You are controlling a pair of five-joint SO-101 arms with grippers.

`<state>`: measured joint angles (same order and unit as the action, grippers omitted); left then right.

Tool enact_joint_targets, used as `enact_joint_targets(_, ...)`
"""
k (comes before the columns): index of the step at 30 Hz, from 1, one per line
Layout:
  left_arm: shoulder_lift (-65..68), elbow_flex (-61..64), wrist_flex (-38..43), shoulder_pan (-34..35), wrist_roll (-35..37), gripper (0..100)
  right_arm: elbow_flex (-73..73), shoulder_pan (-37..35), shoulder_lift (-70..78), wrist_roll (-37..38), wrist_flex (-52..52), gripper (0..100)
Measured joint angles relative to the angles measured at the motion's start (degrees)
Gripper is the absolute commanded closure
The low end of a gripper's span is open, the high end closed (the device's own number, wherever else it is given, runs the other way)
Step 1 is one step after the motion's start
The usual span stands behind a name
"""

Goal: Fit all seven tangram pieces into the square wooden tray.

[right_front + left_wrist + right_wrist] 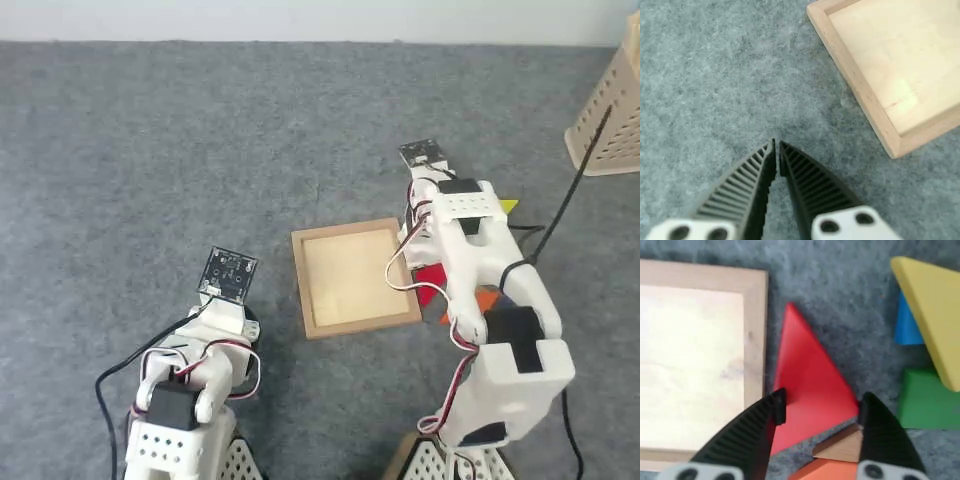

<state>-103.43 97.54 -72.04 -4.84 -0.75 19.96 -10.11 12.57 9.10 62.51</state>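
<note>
The red triangle point(805, 370) is lying flat on the grey mat point(715, 75), just beside the wooden tray point(755, 340). One long edge is running close along the tray's rim. The piece is sitting directly between the fingers of the right pincer point(823, 399), which is standing wide open and gripping nothing. One dark finger point(762, 427) is hanging over the triangle's tray-side edge and the other point(880, 430) over its outer corner (whether either is actually touching the piece cannot be told).

Close under the pincer's base, a small wood-coloured piece point(842, 447) and an orange piece point(825, 471) are lying against the red triangle's short edge. On the side away from the tray, a yellow triangle point(935, 315) is overlapping a blue piece point(907, 325), with a green piece point(927, 400) just beside them.

The left pincer point(776, 147) is closed, tips meeting with nothing between them. It is hanging over bare mat, near one corner of the tray but apart from it. The tray's pale floor is showing bare wood.
</note>
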Motion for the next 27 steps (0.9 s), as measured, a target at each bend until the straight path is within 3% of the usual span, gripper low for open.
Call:
enact_joint_targets(12, 0.0, 0.0, 0.0, 0.0, 0.0, 99, 6.42, -5.71, -8.26, 0.0, 2.55, 83.1)
enact_joint_targets(19, 0.0, 0.0, 0.0, 0.0, 0.0, 99, 9.76, -5.89, -8.79, 0.0, -0.26, 70.1)
enact_joint_targets(27, 0.0, 0.0, 0.0, 0.0, 0.0, 99, 8.7, -4.4, -6.24, 0.0, -1.58, 70.2)
